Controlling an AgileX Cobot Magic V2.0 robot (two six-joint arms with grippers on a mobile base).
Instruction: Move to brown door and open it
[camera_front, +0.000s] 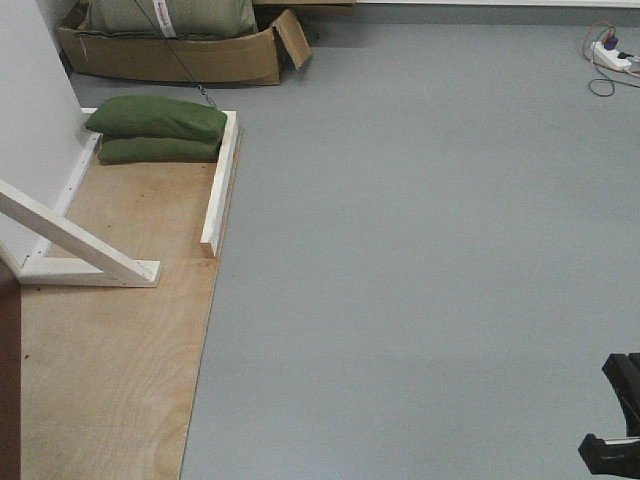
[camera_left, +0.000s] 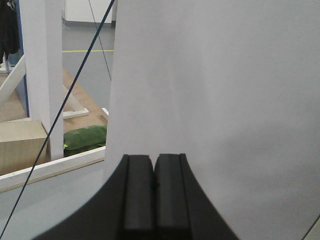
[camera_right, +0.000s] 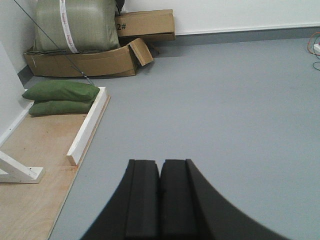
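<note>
Left gripper: my two black pads lie flat against each other with no gap, and nothing is held.
Right gripper: the same; my pads are pressed together, empty, and pointing out over the floor.
Pale blank panel: fills most of the left wrist view, close ahead of my left pads. No handle, hinge or fitting shows on it.
Smooth grey floor: open ahead and to the right.
Dark brown strip: a narrow sliver at the lower left edge of the front view, beside the plywood. I judge it to be the brown door's edge, though too little shows to be sure. Its handle is out of view.
Bare plywood sheet: lies flat at the left, its edge meeting the grey floor.
White-painted wooden brace: slants down across the plywood to a short foot.
White wooden rail: sits on the plywood's right edge and runs away from me.
Two green sandbags: stacked at the rail's far end, against it.
Open brown cardboard carton: beyond the sandbags, one flap hanging out.
Grey-green woven sack: stands in the carton.
White power strip: far right, with cables.
Step in hand: the drive to the door, which I judge barely begun; no reach is due yet.
Doing it well: turn the base left until the brown face and its handle sit square in the front view. Keep the wheels off the plywood lip and clear of brace and rail. Ease my left pads away from the panel first. Part my pads only once the handle shows.
</note>
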